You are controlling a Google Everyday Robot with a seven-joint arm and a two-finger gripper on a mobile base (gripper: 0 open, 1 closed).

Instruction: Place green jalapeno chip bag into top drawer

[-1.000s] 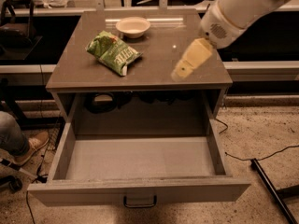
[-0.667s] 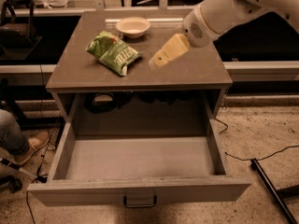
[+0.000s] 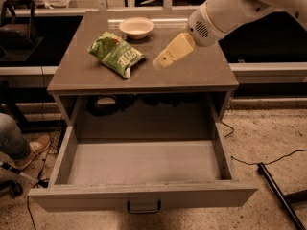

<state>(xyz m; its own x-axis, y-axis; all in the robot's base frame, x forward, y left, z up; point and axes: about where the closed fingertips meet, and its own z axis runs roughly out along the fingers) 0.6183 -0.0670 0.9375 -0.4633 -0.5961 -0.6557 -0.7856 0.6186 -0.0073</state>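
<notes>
The green jalapeno chip bag (image 3: 116,53) lies crinkled on the cabinet top, left of centre, with white lettering facing up. The top drawer (image 3: 142,163) is pulled wide open below and its inside holds dark coiled things at the back; its dark handle (image 3: 143,207) is at the middle of the front panel. My gripper (image 3: 163,60) hangs from the white arm (image 3: 225,11) above the cabinet top, a short way right of the bag and not touching it. It holds nothing.
A round cream bowl (image 3: 136,27) stands at the back of the cabinet top (image 3: 201,73), behind the bag. A person's leg and shoe (image 3: 29,147) are on the floor at left. Cables and a black bar (image 3: 276,190) lie on the floor at right.
My gripper has moved left across the cabinet top, from near the right edge toward the chip bag. The bag, bowl and drawer have not moved.
</notes>
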